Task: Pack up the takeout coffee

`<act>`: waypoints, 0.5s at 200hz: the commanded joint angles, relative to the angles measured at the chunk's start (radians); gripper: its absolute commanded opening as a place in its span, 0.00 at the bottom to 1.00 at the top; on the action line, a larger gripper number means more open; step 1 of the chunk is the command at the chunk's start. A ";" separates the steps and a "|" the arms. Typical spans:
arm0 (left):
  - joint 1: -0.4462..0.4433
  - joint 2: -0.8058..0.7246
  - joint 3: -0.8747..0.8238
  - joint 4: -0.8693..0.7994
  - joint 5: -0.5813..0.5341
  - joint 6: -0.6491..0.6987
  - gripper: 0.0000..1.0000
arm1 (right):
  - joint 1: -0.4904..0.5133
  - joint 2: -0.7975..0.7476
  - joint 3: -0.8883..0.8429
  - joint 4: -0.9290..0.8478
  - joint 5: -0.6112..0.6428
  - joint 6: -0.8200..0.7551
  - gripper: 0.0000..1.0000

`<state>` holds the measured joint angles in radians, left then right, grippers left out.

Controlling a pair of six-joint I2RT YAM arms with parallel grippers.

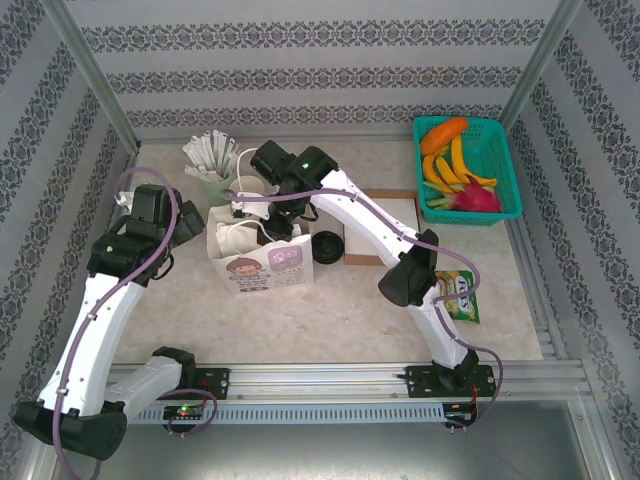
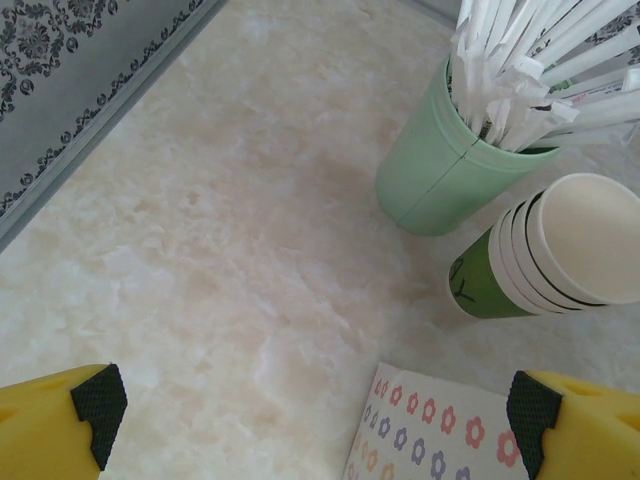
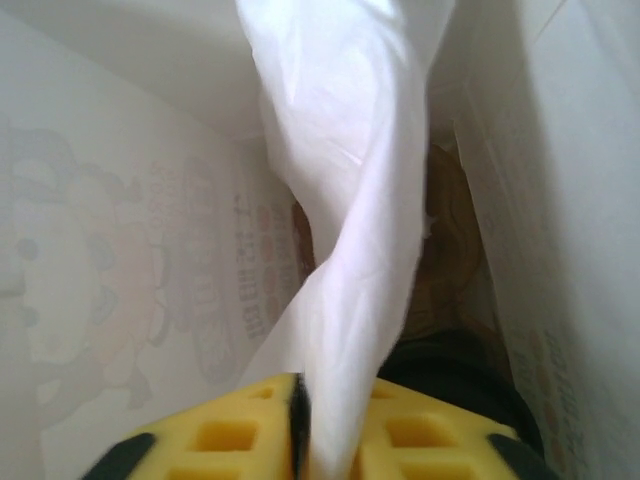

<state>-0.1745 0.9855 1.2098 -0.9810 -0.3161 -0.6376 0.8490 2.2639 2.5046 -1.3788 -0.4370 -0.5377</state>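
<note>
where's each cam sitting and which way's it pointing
top external: above and behind left arm and right arm, looking down on the table.
left wrist: on the left arm, looking down at the stick cup and stacked cups; its fingers at bottom corners.
right wrist: looking down inside the bag, white strip between its fingers.
shared: top and left wrist both see the stick cup.

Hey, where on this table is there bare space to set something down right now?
Widest free patch: the marble between the paper bag, the snack packet and the near rail. Also bare: left of the pale green cup. Crowded around the bag, stacked cups and right arm.
</note>
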 commanded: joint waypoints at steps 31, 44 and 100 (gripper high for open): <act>0.010 0.020 -0.007 -0.011 0.014 -0.010 1.00 | 0.004 -0.010 0.037 0.018 -0.034 -0.030 0.44; 0.009 0.026 -0.006 -0.010 0.018 -0.007 1.00 | 0.002 -0.034 0.037 0.030 -0.042 -0.032 0.46; 0.010 0.030 -0.018 -0.003 0.027 0.003 1.00 | -0.015 -0.066 -0.022 0.038 -0.009 -0.038 0.59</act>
<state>-0.1745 1.0149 1.2057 -0.9806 -0.2924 -0.6369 0.8413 2.2288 2.4981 -1.3380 -0.4454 -0.5568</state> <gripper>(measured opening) 0.994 0.557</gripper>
